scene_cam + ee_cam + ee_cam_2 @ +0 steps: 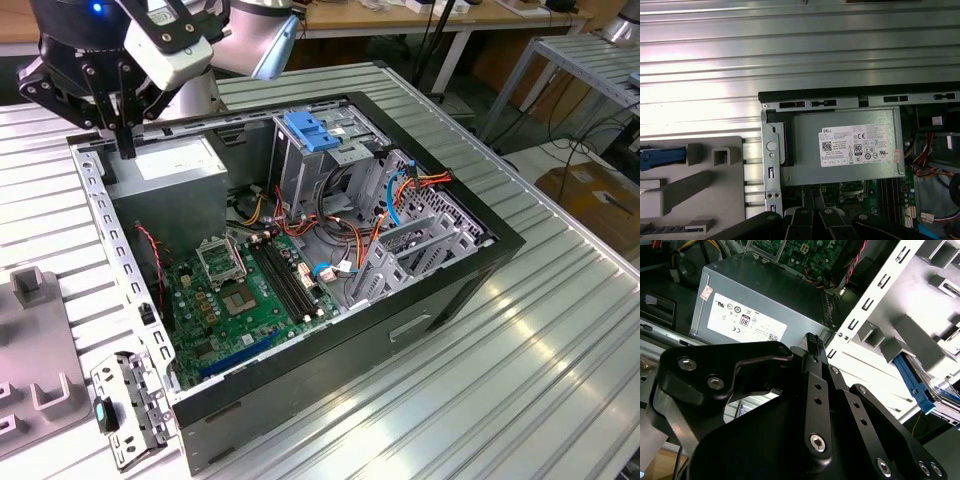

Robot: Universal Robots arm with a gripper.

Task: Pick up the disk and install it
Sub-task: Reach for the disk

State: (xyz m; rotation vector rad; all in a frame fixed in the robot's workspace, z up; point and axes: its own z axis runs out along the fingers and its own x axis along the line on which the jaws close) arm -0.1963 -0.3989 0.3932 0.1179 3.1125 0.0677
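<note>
The disk (pixel 662 156) rests in a slot of the grey holder (pixel 690 185) on the table beside the computer case; only part of its blue carrier frame shows. In the second wrist view its blue rail (pixel 914 385) sticks out of the holder (pixel 900 340). My gripper (pixel 125 148) hangs over the case's back corner, above the grey power supply (pixel 175 165), well away from the disk. Its black fingers (pixel 815 347) lie together with nothing between them. The tall grey drive cage (pixel 320 160) with a blue latch piece (pixel 310 130) stands inside the case.
The open black case (pixel 450 290) lies on a ribbed metal table (pixel 560 350). Inside are the green motherboard (pixel 245 295), loose coloured cables (pixel 400 200) and a perforated metal rail (pixel 110 240) along the left wall. A small bracket (pixel 125 410) lies by the grey holder (pixel 30 380).
</note>
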